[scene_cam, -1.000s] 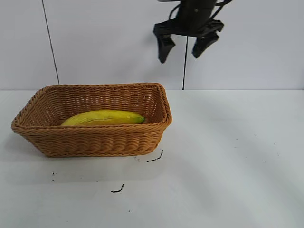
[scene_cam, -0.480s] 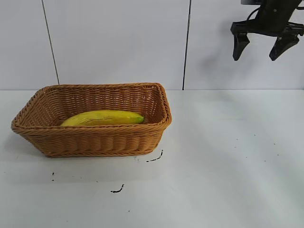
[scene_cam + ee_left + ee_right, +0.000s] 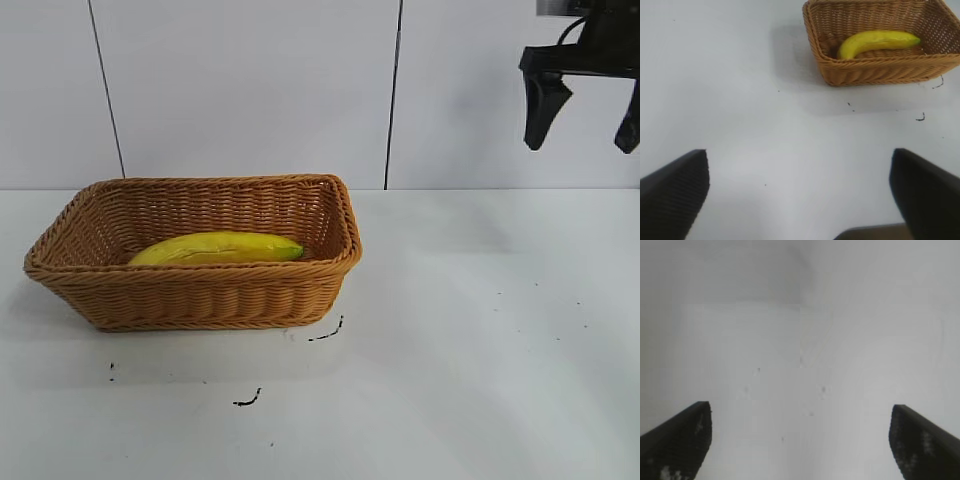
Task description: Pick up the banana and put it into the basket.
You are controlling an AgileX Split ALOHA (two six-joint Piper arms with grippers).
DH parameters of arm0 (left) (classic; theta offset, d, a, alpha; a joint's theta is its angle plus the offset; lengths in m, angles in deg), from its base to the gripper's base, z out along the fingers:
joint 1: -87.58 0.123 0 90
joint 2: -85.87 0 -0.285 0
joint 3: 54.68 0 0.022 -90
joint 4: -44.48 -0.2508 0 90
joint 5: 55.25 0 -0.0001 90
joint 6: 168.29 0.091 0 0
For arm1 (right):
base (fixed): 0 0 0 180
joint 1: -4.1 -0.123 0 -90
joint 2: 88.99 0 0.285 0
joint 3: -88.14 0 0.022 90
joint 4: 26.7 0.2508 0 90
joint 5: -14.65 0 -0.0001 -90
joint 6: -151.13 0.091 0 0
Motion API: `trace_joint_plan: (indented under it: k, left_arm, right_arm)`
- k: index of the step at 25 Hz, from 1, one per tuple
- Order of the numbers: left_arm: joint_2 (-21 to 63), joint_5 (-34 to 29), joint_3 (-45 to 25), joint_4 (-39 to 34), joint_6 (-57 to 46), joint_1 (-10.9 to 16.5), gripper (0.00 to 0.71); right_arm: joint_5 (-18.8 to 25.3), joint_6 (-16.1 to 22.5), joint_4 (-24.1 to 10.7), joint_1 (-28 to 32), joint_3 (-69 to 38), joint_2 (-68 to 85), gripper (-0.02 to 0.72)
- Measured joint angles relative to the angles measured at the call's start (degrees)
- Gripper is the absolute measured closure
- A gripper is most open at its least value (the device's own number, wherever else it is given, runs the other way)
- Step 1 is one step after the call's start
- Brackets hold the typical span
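The banana (image 3: 217, 247) lies lengthwise on the floor of the basket (image 3: 200, 296), greenish tip toward my right side, so I judge the placing done. My right gripper (image 3: 582, 118) hangs high above the bare worktop (image 3: 480, 330), well apart from the basket, jaws spread wide and holding nothing, and my left gripper (image 3: 799, 187) is likewise wide open and empty, off to the side. If I had to lift it again, I'd reckon the banana light, soft-skinned and easily bruised, and close gently across its thick middle.
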Motion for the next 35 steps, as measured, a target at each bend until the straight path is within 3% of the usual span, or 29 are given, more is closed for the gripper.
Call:
trace_joint_plan:
  k: [7, 13, 20, 27, 35]
  left_arm:
    - [0.0, 0.0, 0.0, 0.0, 0.0, 0.0, 0.015]
    - [0.0, 0.0, 0.0, 0.0, 0.0, 0.0, 0.015]
    - [0.0, 0.0, 0.0, 0.0, 0.0, 0.0, 0.015]
    - [0.0, 0.0, 0.0, 0.0, 0.0, 0.0, 0.015]
    - [0.0, 0.0, 0.0, 0.0, 0.0, 0.0, 0.015]
  right_arm:
    - [0.1, 0.0, 0.0, 0.0, -26.4, 22.5, 0.014]
    - [-0.1, -0.1, 0.0, 0.0, -42.8, 43.4, 0.014]
    - [-6.9, -0.5, -0.1, 0.0, -57.3, 68.9, 0.014]
    - [-9.8, -0.5, -0.2, 0.0, -67.7, 91.1, 0.014]
    - [-11.0, -0.5, -0.2, 0.0, -68.5, 106.7, 0.010]
